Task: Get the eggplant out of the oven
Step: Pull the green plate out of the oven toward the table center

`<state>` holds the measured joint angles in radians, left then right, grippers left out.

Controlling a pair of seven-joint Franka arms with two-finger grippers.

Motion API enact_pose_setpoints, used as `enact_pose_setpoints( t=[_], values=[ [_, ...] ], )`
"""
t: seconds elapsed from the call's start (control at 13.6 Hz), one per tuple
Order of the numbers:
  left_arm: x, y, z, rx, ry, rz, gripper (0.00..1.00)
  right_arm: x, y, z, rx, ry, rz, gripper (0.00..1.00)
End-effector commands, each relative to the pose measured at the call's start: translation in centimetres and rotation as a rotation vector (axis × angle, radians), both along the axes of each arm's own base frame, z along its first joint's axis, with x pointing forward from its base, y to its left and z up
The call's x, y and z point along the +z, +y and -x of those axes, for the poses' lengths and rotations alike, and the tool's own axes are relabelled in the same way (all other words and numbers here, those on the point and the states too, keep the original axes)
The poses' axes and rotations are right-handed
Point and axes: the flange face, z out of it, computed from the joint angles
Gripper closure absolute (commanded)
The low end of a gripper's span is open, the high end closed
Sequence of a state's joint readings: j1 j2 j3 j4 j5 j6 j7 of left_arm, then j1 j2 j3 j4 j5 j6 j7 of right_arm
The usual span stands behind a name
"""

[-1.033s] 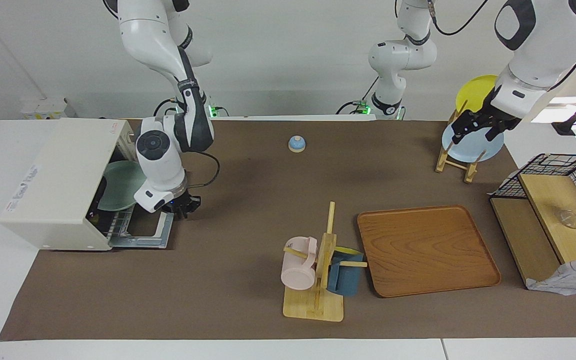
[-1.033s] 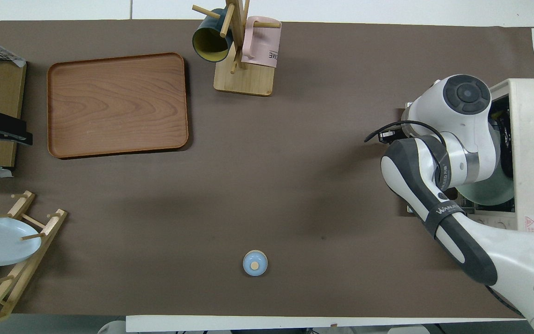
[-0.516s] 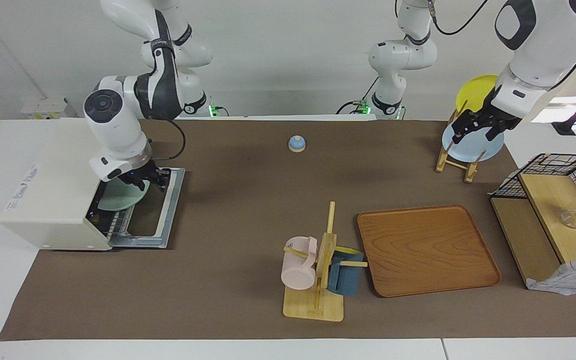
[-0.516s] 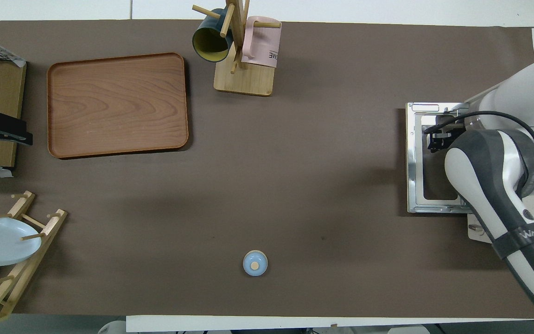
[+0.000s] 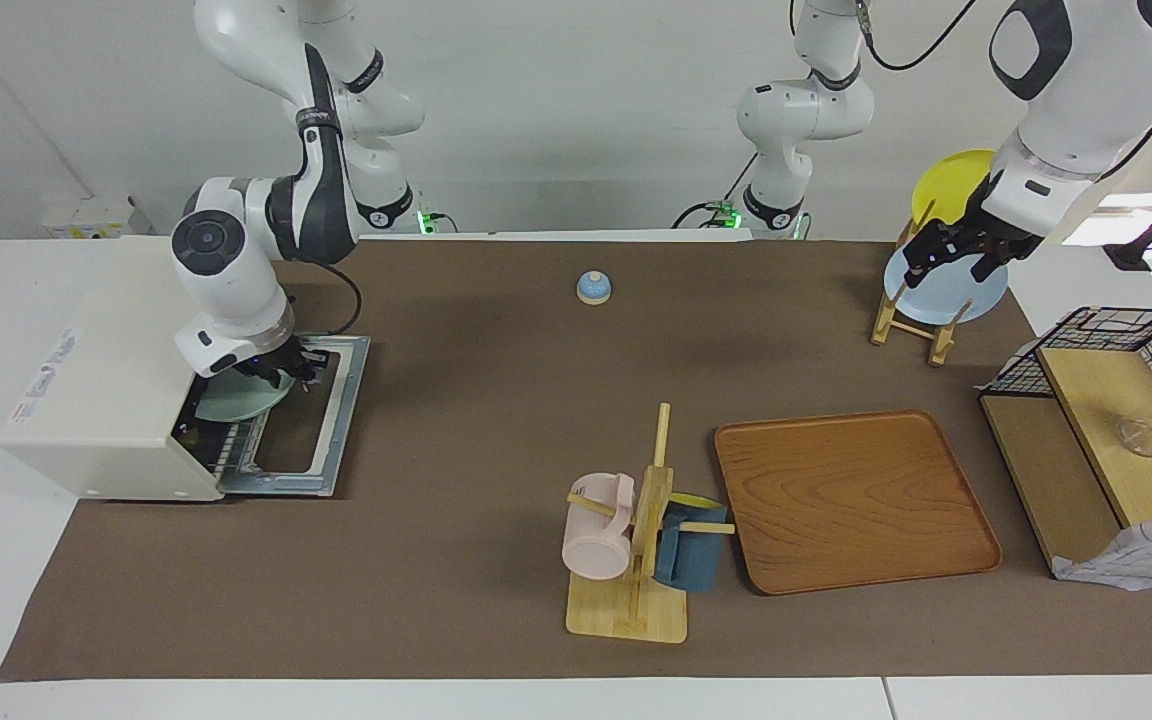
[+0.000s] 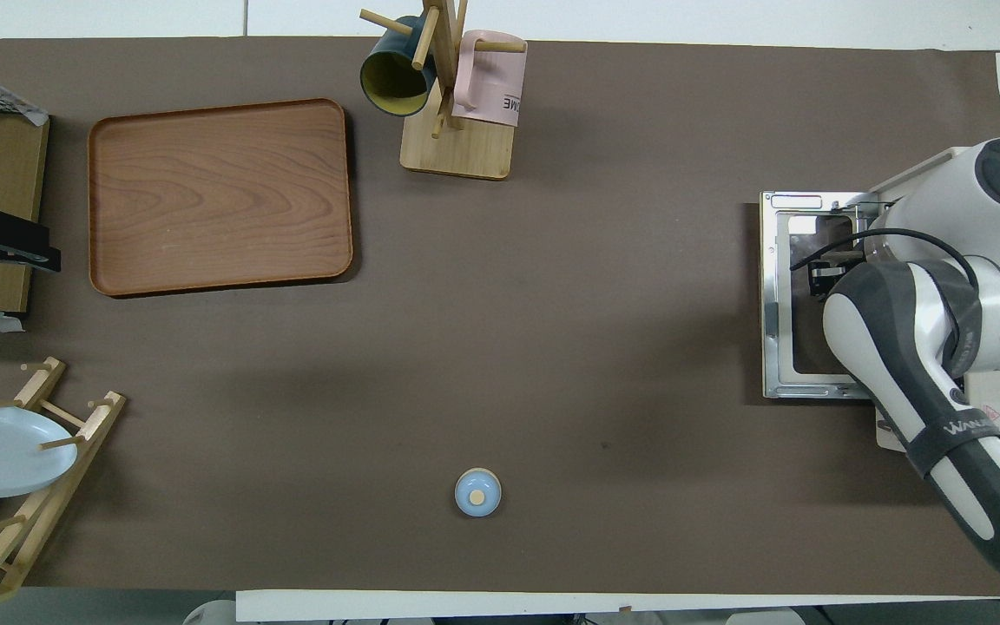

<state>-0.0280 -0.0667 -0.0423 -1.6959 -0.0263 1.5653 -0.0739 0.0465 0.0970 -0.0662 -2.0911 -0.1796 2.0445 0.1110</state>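
Note:
The white oven [image 5: 106, 370] stands at the right arm's end of the table, its glass door [image 5: 321, 420] folded down flat; it also shows in the overhead view [image 6: 799, 295]. A pale mint-green plate [image 5: 241, 400] lies on the wire rack at the oven's mouth. The eggplant is hidden. My right gripper [image 5: 281, 372] is low at the oven's mouth, over the plate's edge nearer the open door; part of it shows in the overhead view [image 6: 821, 278]. My left gripper [image 5: 951, 258] waits, raised and open, at the left arm's end of the table.
A blue bell [image 5: 593, 288] sits mid-table near the robots. A mug tree [image 5: 641, 545] holds a pink and a blue mug beside a wooden tray [image 5: 851, 500]. A plate rack [image 5: 921, 300] and a wooden shelf [image 5: 1101, 440] stand at the left arm's end.
My right arm has swung back from over the door's handle end toward the robots, and the gripper has then moved in to the oven's mouth over the plate. The left arm has not moved.

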Motion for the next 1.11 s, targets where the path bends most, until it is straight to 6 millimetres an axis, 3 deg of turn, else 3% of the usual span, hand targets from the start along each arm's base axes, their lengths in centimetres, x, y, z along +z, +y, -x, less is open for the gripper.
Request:
enact_pose_setpoints(
  t=[0.0, 0.07, 0.15, 0.22, 0.44, 0.59, 0.81, 1.03],
  values=[
    [0.5, 0.2, 0.3, -0.006, -0.002, 0.014, 0.0, -0.4, -0.2, 0.5, 0.051, 0.003, 0.038, 0.65],
    [0.5, 0.2, 0.2, -0.008, -0.002, 0.014, 0.0, -0.4, -0.2, 0.6, 0.08, 0.016, 0.055, 0.75],
    [0.5, 0.2, 0.2, -0.008, -0.001, 0.014, 0.0, -0.4, 0.1, 0.7, 0.102, 0.024, 0.063, 0.92],
    [0.5, 0.2, 0.2, -0.006, -0.002, 0.014, 0.0, -0.4, 1.4, 0.7, 0.125, 0.029, 0.064, 1.0],
    [0.5, 0.2, 0.2, -0.006, -0.002, 0.014, 0.0, 1.1, 8.7, -0.8, 0.205, 0.053, 0.089, 1.0],
    [0.5, 0.2, 0.2, -0.006, -0.002, 0.014, 0.0, 1.8, 14.9, -2.1, 0.156, 0.076, 0.135, 1.0],
    [0.5, 0.2, 0.2, -0.006, -0.002, 0.014, 0.0, 1.7, 28.1, -3.0, 0.085, 0.069, 0.17, 1.0],
    [0.5, 0.2, 0.2, -0.006, -0.002, 0.014, 0.0, 0.2, 41.4, -2.3, 0.029, 0.054, 0.071, 1.0]
  ],
)
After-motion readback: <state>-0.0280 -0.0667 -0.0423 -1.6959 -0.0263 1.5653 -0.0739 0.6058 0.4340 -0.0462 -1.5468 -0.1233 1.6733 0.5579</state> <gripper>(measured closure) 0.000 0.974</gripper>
